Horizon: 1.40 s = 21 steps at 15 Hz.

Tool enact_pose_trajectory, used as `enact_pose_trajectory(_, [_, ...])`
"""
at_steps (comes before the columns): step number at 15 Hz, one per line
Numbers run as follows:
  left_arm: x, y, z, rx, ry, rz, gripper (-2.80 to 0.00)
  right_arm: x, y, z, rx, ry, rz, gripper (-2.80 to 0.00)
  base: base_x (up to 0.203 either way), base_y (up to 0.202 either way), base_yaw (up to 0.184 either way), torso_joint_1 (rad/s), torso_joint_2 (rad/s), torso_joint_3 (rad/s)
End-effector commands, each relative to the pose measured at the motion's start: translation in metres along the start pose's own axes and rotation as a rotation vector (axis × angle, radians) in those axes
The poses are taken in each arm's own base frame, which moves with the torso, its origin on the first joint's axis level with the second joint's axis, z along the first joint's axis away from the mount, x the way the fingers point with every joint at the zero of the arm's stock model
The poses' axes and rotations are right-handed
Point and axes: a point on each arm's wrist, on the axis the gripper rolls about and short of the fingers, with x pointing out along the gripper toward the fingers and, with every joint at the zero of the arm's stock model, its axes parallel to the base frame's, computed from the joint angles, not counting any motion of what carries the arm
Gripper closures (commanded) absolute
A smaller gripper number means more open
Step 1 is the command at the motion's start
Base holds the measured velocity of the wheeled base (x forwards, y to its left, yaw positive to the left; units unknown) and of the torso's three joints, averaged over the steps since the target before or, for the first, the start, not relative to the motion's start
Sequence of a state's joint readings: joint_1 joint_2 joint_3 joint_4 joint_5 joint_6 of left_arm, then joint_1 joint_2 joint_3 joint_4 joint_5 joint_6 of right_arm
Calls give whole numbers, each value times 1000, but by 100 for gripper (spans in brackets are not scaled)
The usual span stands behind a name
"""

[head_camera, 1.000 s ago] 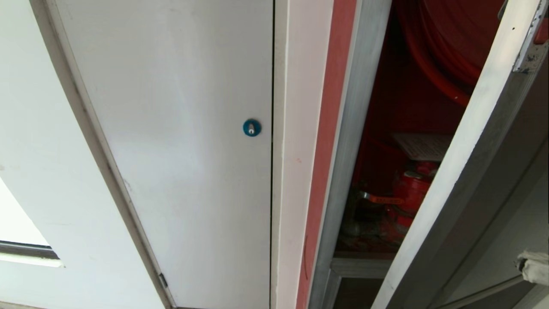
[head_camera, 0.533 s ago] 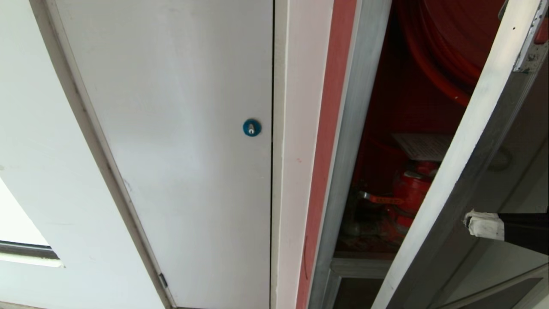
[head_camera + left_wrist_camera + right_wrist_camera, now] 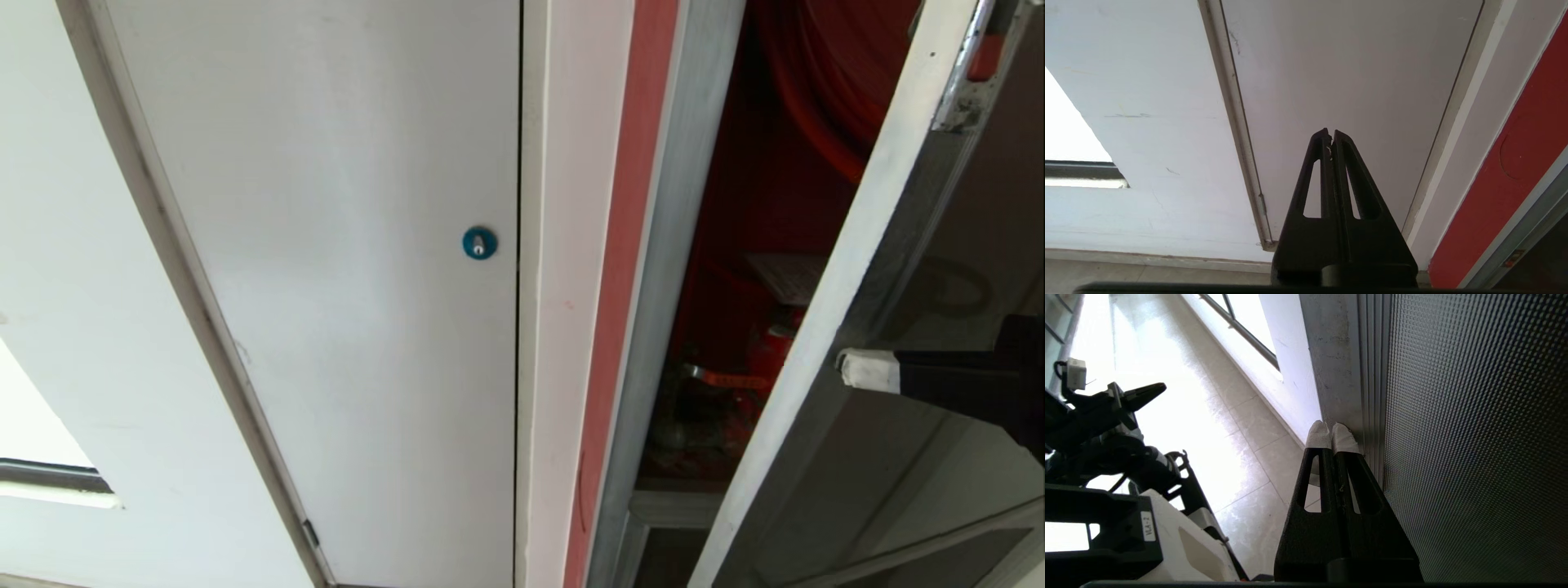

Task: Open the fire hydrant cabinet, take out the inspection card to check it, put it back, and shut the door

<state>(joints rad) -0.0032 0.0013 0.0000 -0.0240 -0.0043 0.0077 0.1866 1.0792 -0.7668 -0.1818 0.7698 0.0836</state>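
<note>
Far left of head view: plain white panel door (image 3: 326,286) with blue lock (image 3: 479,243), not target. Left end effector (image 3: 1331,136) parked before it, fingers pressed together, empty. Centre-right: fire hydrant cabinet (image 3: 653,245) partly open, red valve (image 3: 763,359) below inspection card (image 3: 788,276), half hidden by door (image 3: 824,327). Right end effector (image 3: 853,367), fingers closed, empty, taped tips touching door frame. Judgement: door closing; push steadily on metal frame, not glass, keeping tips from slipping off edge.

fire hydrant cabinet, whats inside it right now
Through the gap, the fire hydrant cabinet shows a red hose reel up top, the inspection card lying flat, and a red valve below. The half-open door covers everything further right.
</note>
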Motion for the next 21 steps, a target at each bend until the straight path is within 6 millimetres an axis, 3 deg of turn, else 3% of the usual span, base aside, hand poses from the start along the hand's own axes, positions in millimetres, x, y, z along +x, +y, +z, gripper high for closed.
enact_pose_trajectory(1, [1, 0, -3, 0, 12, 0, 0, 13, -13, -3, 27, 26, -20, 0, 0, 0, 0, 0, 0, 0])
enact_pose_trajectory(7, [1, 0, -3, 0, 12, 0, 0, 40, -37, -6, 28, 28, -112, 0, 0, 0, 0, 0, 0, 0])
enact_pose_trajectory(13, [1, 0, -3, 0, 12, 0, 0, 67, -30, -5, -16, -4, -201, 0, 0, 0, 0, 0, 0, 0])
enact_pose_trajectory(21, [1, 0, -3, 0, 12, 0, 0, 79, -40, -3, -77, -61, -366, 0, 0, 0, 0, 0, 0, 0])
